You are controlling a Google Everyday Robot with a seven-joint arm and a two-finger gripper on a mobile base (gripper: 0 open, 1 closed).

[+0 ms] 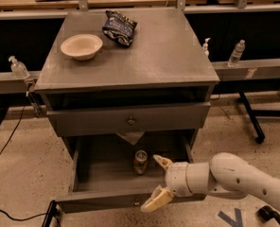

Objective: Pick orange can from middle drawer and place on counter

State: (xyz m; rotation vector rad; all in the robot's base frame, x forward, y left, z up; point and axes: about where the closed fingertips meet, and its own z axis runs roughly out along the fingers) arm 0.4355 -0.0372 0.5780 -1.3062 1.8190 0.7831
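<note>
Orange can (140,162) sits upright in the pulled-out middle drawer (102,171), near the middle. I see the gripper (159,181) just right of it over the drawer's front edge, fingers spread wide and holding nothing.

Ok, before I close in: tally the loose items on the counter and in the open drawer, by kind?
1 bowl, on the counter
1 chip bag, on the counter
1 orange can, upright in the middle drawer
Total: 3
The gripper hovers open just right of the can, at the drawer's front.
</note>
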